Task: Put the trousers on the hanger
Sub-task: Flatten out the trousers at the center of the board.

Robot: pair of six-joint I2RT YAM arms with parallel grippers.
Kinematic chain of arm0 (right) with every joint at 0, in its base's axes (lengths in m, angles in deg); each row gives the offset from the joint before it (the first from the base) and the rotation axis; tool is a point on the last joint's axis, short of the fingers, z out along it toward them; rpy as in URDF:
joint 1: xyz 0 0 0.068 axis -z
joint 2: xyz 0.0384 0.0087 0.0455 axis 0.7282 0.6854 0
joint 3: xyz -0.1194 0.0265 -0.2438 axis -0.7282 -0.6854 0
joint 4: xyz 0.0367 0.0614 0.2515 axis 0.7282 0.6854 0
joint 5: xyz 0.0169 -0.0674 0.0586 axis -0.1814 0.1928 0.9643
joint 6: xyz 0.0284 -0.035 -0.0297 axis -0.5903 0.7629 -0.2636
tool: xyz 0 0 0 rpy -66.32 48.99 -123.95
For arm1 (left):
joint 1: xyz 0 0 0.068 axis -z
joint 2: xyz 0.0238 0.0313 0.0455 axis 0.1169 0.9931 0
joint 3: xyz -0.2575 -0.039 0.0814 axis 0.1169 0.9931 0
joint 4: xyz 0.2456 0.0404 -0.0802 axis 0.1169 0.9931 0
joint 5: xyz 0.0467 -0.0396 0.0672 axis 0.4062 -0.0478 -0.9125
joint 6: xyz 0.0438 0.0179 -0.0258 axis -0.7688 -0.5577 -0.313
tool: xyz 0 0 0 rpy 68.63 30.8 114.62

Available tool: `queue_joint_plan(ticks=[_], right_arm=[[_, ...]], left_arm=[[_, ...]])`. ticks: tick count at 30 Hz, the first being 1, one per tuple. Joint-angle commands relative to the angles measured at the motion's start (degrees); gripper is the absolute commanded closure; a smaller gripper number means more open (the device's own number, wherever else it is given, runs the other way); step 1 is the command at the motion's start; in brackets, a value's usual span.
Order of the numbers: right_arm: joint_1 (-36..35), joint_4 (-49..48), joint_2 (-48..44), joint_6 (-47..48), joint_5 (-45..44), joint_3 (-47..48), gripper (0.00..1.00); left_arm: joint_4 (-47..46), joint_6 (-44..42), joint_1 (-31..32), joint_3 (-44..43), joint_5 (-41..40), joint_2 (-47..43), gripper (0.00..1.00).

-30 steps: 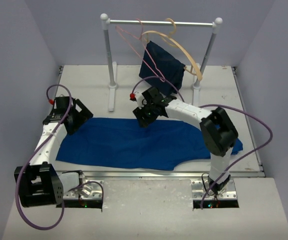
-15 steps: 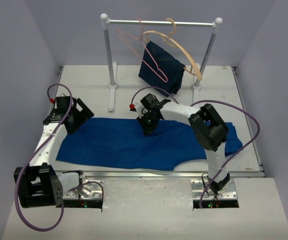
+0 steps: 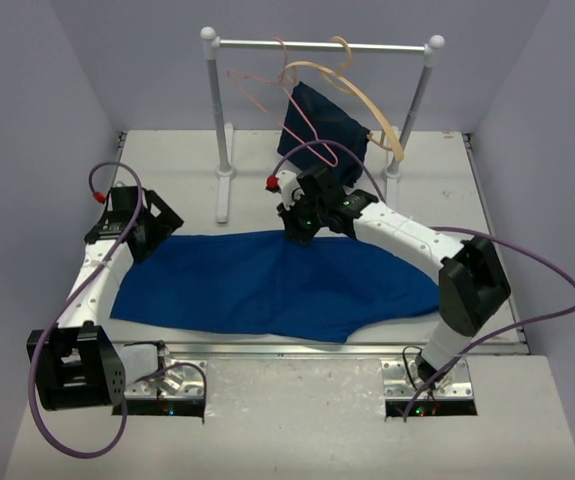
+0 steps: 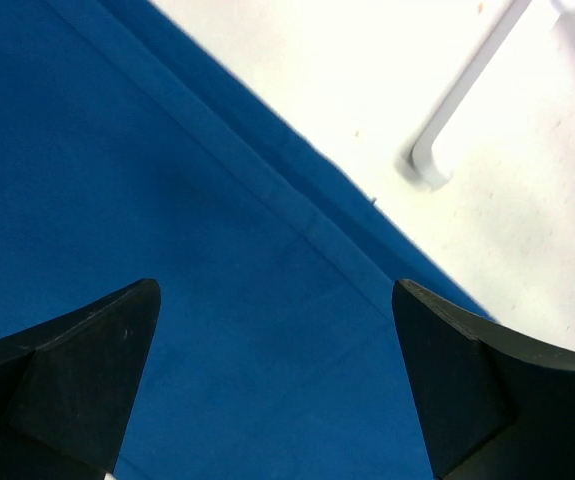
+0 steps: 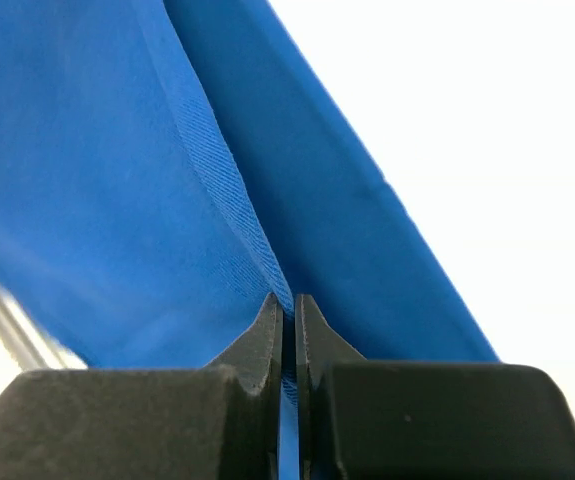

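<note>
— Where are the trousers (image 3: 267,285)?

— One blue pair, flat across the near half of the worktop (image 3: 167,160). The right gripper (image 3: 300,232) is pinched tight on a fold at their far edge, about midway along.

— And the other one?

— The left gripper (image 3: 142,235) hangs over the trousers' left end, jaws wide apart, holding nothing.

— What's behind?

— One rail (image 3: 317,44) on two posts, with two hangers on it. The hanger (image 3: 242,73) of pink wire looks blurred. A wooden hanger (image 3: 367,100) carries one navy garment (image 3: 322,125), just behind the right gripper.
</note>
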Motion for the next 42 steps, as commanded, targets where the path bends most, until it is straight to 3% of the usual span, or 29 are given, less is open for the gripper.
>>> queue_joint_plan(ticks=[1, 6, 10, 14, 15, 26, 32, 42], right_arm=[[0.60, -3.40, 5.89, 1.76, -8.63, 2.37, 1.00], [0.76, -4.13, 15.20, -0.56, -10.95, 4.48, 0.94], [0.76, -5.89, 17.82, -2.83, -11.42, 3.85, 0.78], [0.76, -4.68, 15.90, -4.17, -9.16, 3.97, 0.53], [0.76, -4.10, 14.05, -4.75, -8.46, 3.80, 0.50], [0.76, -5.11, -5.35, -14.34, -11.71, -11.47, 0.44], [0.70, -8.81, -18.33, -20.47, -6.34, -24.15, 0.42], [0.73, -8.45, -22.58, -19.81, -6.74, -27.23, 0.41]], left_arm=[[-0.77, 5.13, 0.22, -5.18, -5.32, 3.14, 0.00], [-0.37, 8.49, 0.19, -6.47, -10.60, 7.11, 0.00], [2.69, 10.33, 0.19, -7.65, -16.58, 10.90, 0.00], [7.11, 14.94, 0.12, -9.41, -18.88, 15.52, 0.00], [7.35, 15.64, 0.17, -9.58, -18.36, 16.21, 0.00], [8.66, 18.36, 0.19, -15.96, -18.74, 30.78, 0.01], [7.76, 19.31, 0.41, -18.02, -19.01, 35.92, 0.06], [9.27, 23.12, 5.13, -19.64, -20.37, 38.13, 0.15]])
